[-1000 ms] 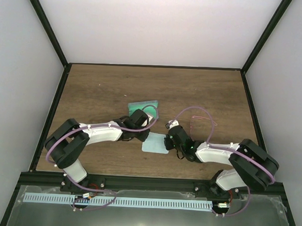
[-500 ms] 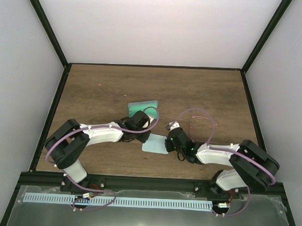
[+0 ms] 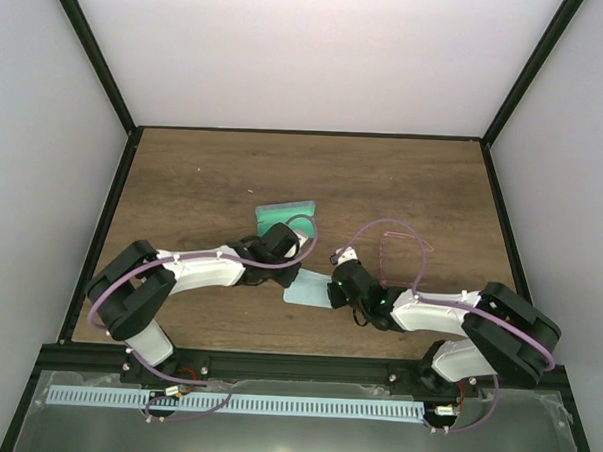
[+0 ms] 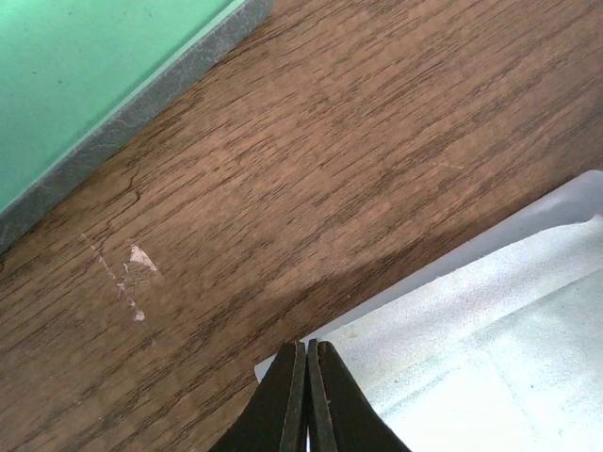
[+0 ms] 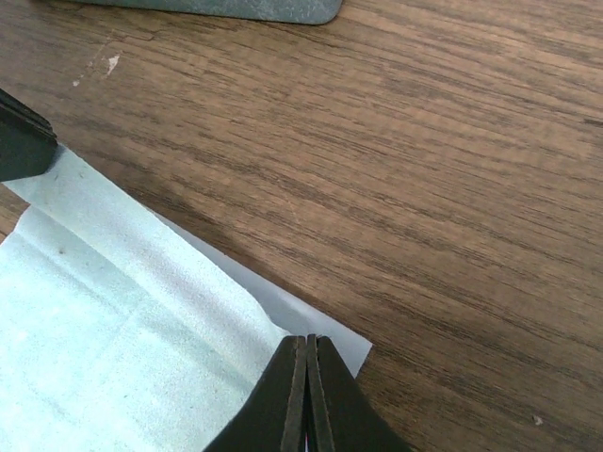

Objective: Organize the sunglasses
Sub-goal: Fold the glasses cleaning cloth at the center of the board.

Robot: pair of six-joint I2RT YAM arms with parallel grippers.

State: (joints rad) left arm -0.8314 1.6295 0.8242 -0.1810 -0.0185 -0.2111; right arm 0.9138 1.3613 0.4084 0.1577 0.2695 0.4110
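Observation:
A pale blue cleaning cloth lies flat on the wooden table between the two arms. My left gripper is shut on its far left corner; in the left wrist view the closed fingertips pinch the cloth at its edge. My right gripper is shut on the cloth's right corner; in the right wrist view it pinches the cloth. A green glasses case lies just behind the left gripper. Pink-framed sunglasses lie on the table behind the right arm.
The green case shows at the upper left in the left wrist view, and its grey edge at the top in the right wrist view. The left fingers show at that view's left edge. Purple cables loop over the right arm.
The right wrist has slid slightly left and nearer, closing in on the cloth's edge. The left arm has shifted a little. The cloth stays in place.

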